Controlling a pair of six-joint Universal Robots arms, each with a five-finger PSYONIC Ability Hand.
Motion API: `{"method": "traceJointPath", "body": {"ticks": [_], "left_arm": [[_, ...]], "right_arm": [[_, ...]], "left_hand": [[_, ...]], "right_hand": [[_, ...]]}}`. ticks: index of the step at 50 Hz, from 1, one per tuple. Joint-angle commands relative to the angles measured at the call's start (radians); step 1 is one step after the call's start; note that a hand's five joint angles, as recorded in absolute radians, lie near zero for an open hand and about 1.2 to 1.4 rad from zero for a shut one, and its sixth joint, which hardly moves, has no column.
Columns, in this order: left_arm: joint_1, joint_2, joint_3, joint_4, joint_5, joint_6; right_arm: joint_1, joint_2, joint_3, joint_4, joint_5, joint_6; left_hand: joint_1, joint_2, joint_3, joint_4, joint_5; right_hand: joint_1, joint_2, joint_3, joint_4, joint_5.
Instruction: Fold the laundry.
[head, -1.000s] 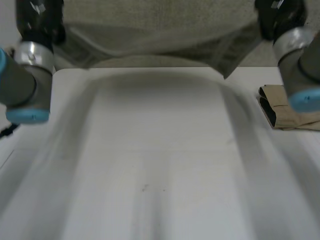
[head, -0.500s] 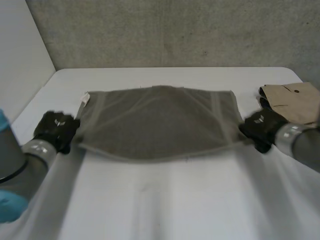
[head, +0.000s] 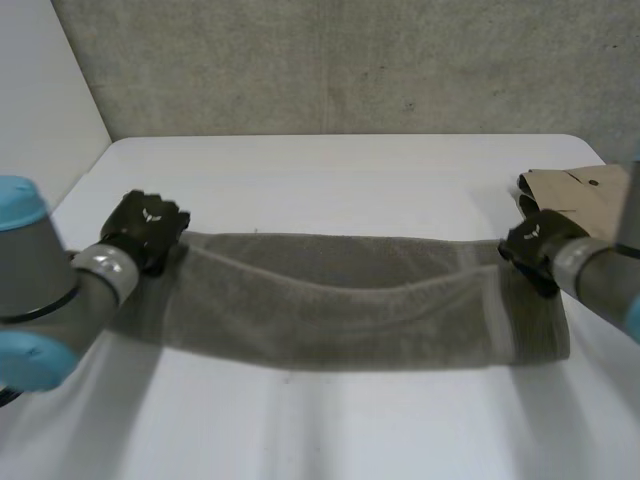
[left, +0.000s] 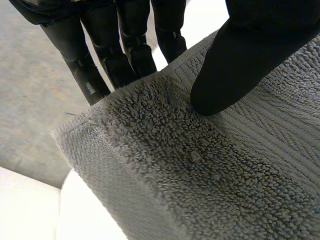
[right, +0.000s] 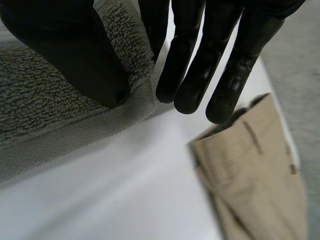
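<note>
A grey towel (head: 350, 300) is stretched wide across the white table (head: 350, 180), its lower part lying on the surface. My left hand (head: 146, 228) holds the towel's left end, my right hand (head: 537, 243) its right end. Seen from the left wrist, the thumb (left: 240, 60) presses the towel (left: 210, 170) from above against the fingers (left: 100, 45) behind its corner. From the right wrist, the thumb (right: 75, 55) pinches the towel's corner (right: 60, 115) against the fingers (right: 190, 60).
Folded beige trousers (head: 590, 200) lie at the table's right edge, close behind my right hand; they also lie beyond the fingertips in the right wrist view (right: 255, 180). A grey wall stands behind the table.
Both hands came down from high above the table with the towel, then moved nearer. The towel went from hanging to a broad sheet and now lies as a long low band.
</note>
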Motion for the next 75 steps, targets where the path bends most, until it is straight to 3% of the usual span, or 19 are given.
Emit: {"method": "traceJointPath", "body": {"ticks": [1, 11, 12, 13, 14, 15, 16, 21, 25, 29, 34, 41, 51, 57, 67, 75], "left_arm": [[-0.047, -0.241, 0.241, 0.109, -0.135, -0.043], [-0.069, -0.420, 0.440, 0.129, -0.158, -0.040], [-0.070, -0.425, 0.440, 0.130, -0.155, -0.042], [-0.075, -0.428, 0.440, 0.134, -0.154, -0.043], [-0.084, -0.431, 0.434, 0.146, -0.152, -0.043], [-0.090, -0.431, 0.431, 0.153, -0.154, -0.043], [-0.098, -0.429, 0.428, 0.163, -0.154, -0.046], [-0.127, -0.403, 0.375, 0.186, -0.158, -0.059], [-0.122, -0.287, 0.255, 0.181, -0.162, -0.089], [-0.125, -0.167, 0.128, 0.189, -0.154, -0.149], [-0.129, -0.069, 0.016, 0.192, -0.145, -0.233], [-0.133, -0.044, -0.034, 0.203, -0.105, -0.266], [-0.139, -0.052, -0.044, 0.227, -0.103, -0.264], [-0.144, -0.051, -0.052, 0.229, -0.102, -0.264], [-0.145, -0.041, -0.057, 0.229, -0.102, -0.264], [-0.145, -0.020, -0.064, 0.227, -0.103, -0.266]], "right_arm": [[0.042, 0.173, -0.162, -0.160, 0.139, 0.004], [0.050, 0.317, -0.326, -0.250, 0.153, 0.009], [0.052, 0.327, -0.337, -0.250, 0.156, 0.012], [0.055, 0.336, -0.345, -0.250, 0.160, 0.016], [0.058, 0.339, -0.349, -0.254, 0.162, 0.021], [0.067, 0.341, -0.354, -0.258, 0.171, 0.035], [0.070, 0.336, -0.354, -0.263, 0.176, 0.047], [0.062, 0.247, -0.302, -0.296, 0.170, 0.213], [0.059, 0.086, -0.167, -0.293, 0.142, 0.317], [0.020, -0.088, 0.058, -0.292, 0.035, 0.351], [-0.071, -0.176, 0.279, -0.293, -0.056, 0.343], [-0.103, -0.184, 0.476, -0.403, -0.117, 0.351], [-0.120, -0.089, 0.494, -0.550, -0.145, 0.340], [-0.125, -0.022, 0.456, -0.582, -0.149, 0.340], [-0.203, -0.051, 0.459, -0.571, -0.143, 0.326], [-0.402, -0.141, 0.467, -0.565, -0.142, 0.144]], "left_hand": [[0.245, 0.195, 0.199, 0.193, 0.244], [0.245, 0.195, 0.199, 0.193, 0.244], [0.245, 0.195, 0.199, 0.193, 0.244], [0.027, -0.023, -0.019, -0.025, 0.027], [-0.780, -0.830, -0.826, -0.832, -0.781], [-0.977, -1.027, -1.023, -1.029, -0.977], [-0.904, -0.954, -0.950, -0.956, -0.905], [-0.977, -1.027, -1.023, -1.029, -0.977], [-0.977, -1.027, -1.023, -1.029, -0.977], [-0.977, -1.027, -1.023, -1.029, -0.977], [-0.977, -1.027, -1.023, -1.029, -0.977], [-0.977, -1.027, -1.023, -1.029, -0.977], [-0.977, -1.027, -1.023, -1.029, -0.977], [-0.977, -1.027, -1.023, -1.029, -0.977], [-0.977, -1.027, -1.023, -1.029, -0.977], [-0.977, -1.027, -1.023, -1.029, -0.977]], "right_hand": [[0.407, 0.223, 0.211, 0.204, 0.229], [0.407, 0.223, 0.211, 0.204, 0.229], [0.178, -0.006, -0.017, -0.025, 0.001], [-0.257, -0.441, -0.453, -0.460, -0.434], [-0.697, -0.881, -0.893, -0.900, -0.875], [-0.815, -0.999, -1.010, -1.018, -0.992], [-0.815, -0.999, -1.010, -1.018, -0.992], [-0.815, -0.999, -1.010, -1.018, -0.992], [-0.815, -0.999, -1.010, -1.018, -0.992], [-0.815, -0.999, -1.010, -1.018, -0.992], [-0.815, -0.999, -1.010, -1.018, -0.992], [-0.682, -0.866, -0.877, -0.885, -0.859], [-0.291, -0.475, -0.487, -0.494, -0.469], [0.406, 0.222, 0.210, 0.203, 0.228], [0.407, 0.223, 0.211, 0.204, 0.229], [0.407, 0.223, 0.211, 0.204, 0.229]]}}
